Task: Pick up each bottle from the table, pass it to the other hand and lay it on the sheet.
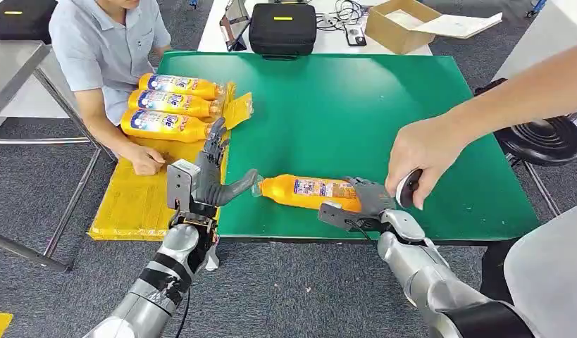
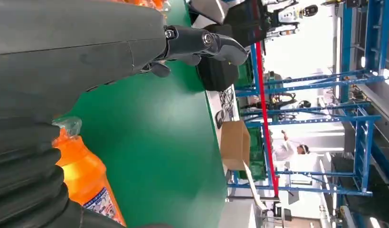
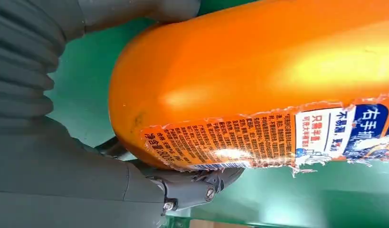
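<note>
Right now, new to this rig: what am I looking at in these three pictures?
A humanoid robot with two silver arms. The wide picture is from its head; the other two are from cameras at each wrist, turned sideways. On the green table the right robot hand grips the base of an orange bottle lying on its side; the right wrist view shows that grip up close. The left robot hand is open near the bottle's cap. Three more bottles lie on the yellow sheet. A seated person rests a hand there; another person's hand hovers by the right arm.
</note>
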